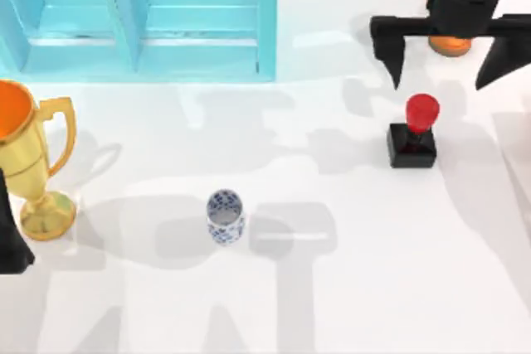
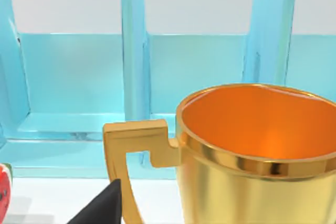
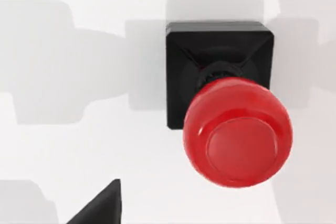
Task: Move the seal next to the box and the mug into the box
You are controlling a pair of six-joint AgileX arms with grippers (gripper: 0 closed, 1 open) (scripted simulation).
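The seal (image 1: pixel 415 134), a red knob on a black square base, stands upright at the table's right. In the right wrist view the seal (image 3: pixel 231 114) is directly below the camera. My right gripper (image 1: pixel 445 65) hovers open just behind and above it, fingers spread wide and holding nothing; one fingertip (image 3: pixel 102 208) shows. The mug (image 1: pixel 225 216), white with a blue pattern, stands upright near the table's middle, apart from both arms. The light blue box (image 1: pixel 149 47) with dividers lies at the back left. My left arm (image 1: pixel 10 238) is parked at the left edge, its fingertip (image 2: pixel 105 208) off to the side.
A golden trophy (image 1: pixel 29 155) stands at the left, right beside the left arm, and looms close as the trophy (image 2: pixel 252 150) in the left wrist view. An orange-topped object (image 1: pixel 450 45) sits behind the right gripper. Open table lies between mug and seal.
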